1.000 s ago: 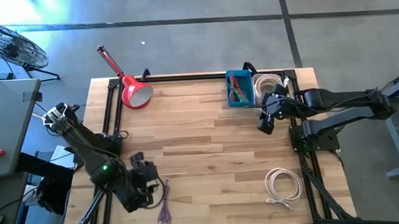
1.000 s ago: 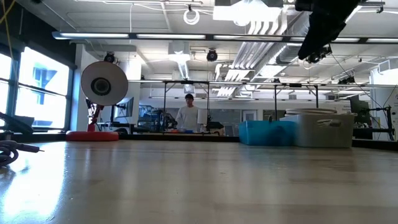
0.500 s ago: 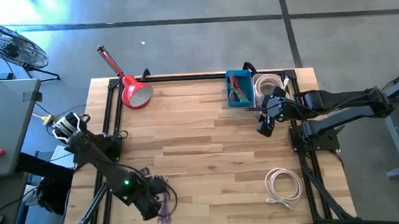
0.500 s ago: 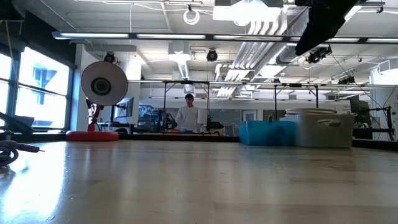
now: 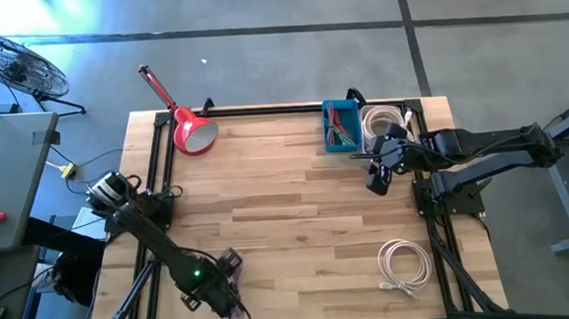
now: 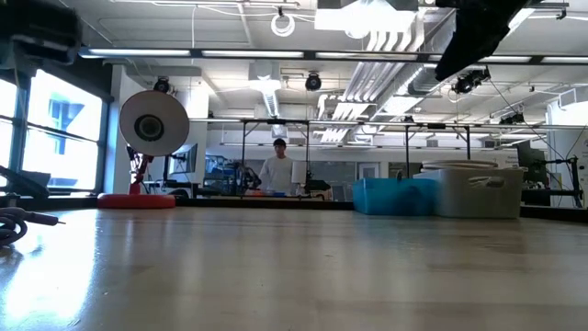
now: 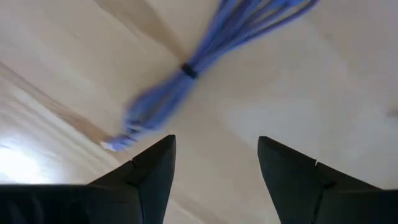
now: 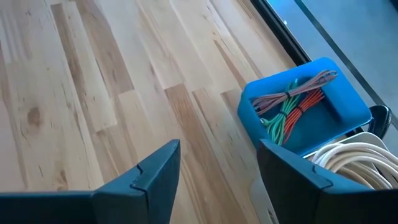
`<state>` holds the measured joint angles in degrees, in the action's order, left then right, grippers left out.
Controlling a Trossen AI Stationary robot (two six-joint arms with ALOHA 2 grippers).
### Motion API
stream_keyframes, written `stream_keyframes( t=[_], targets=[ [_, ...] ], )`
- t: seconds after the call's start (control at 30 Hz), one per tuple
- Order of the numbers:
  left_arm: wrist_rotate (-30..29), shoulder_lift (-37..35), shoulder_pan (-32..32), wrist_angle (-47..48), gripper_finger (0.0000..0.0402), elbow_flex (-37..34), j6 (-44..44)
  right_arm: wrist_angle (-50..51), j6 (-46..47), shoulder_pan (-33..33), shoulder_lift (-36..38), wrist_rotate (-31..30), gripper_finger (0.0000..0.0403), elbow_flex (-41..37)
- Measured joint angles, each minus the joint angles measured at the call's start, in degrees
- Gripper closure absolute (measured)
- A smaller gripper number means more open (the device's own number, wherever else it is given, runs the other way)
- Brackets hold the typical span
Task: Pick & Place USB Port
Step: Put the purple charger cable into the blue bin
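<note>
A purple bundled USB cable (image 7: 205,56), bound by a black tie (image 7: 186,70), lies flat on the wooden table near its near-left edge, its plug end (image 7: 112,144) closest to my left gripper. My left gripper (image 7: 214,165) is open and hangs above the cable, touching nothing. In the high view my left gripper (image 5: 223,287) covers most of the cable. My right gripper (image 5: 378,177) is open and empty, raised above the table's far right, next to the blue bin (image 5: 340,126).
The blue bin (image 8: 298,106) holds several coloured cable bundles. A light container with a white cable (image 5: 387,121) stands to its right. A white cable coil (image 5: 402,268) lies at the near right. A red lamp (image 5: 190,129) stands at the far left. A person (image 6: 277,170) stands far behind the table.
My left gripper has swung toward the table's near edge and now hangs over the purple cable, hiding most of it in the high view. The cable lies where it was.
</note>
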<state>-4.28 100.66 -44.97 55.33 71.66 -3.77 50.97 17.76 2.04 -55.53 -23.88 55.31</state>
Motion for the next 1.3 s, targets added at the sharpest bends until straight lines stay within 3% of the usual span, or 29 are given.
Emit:
stream_keyframes(
  t=[0.13, 0.57, 0.8, 1.0, 1.3],
  targets=[
    [-4.5, 0.0, 0.0, -1.0, 0.0181, 0.0, -8.6, -0.7, 0.0, 0.0, 0.0, 0.0, 0.0197, 0.0],
    [-5.5, 0.0, 0.0, -5.9, 0.0181, 0.0, -27.3, -4.6, 0.2, 0.0, 0.0, 0.2, 0.0197, 0.0],
    [-2.0, 0.0, 0.0, -6.5, 0.0186, -0.2, -28.1, -5.0, 4.7, 0.0, 0.0, 1.2, 0.0197, 0.0],
    [-0.8, -0.1, 0.0, -8.6, 0.0229, -3.5, -31.0, -5.0, 7.9, 0.0, 0.0, 3.1, 0.0198, 0.0],
    [-8.5, -0.1, 0.0, -13.3, 0.0290, -5.9, -30.9, -5.0, 9.3, 0.0, 0.0, 3.7, 0.0198, 0.0]
  ],
)
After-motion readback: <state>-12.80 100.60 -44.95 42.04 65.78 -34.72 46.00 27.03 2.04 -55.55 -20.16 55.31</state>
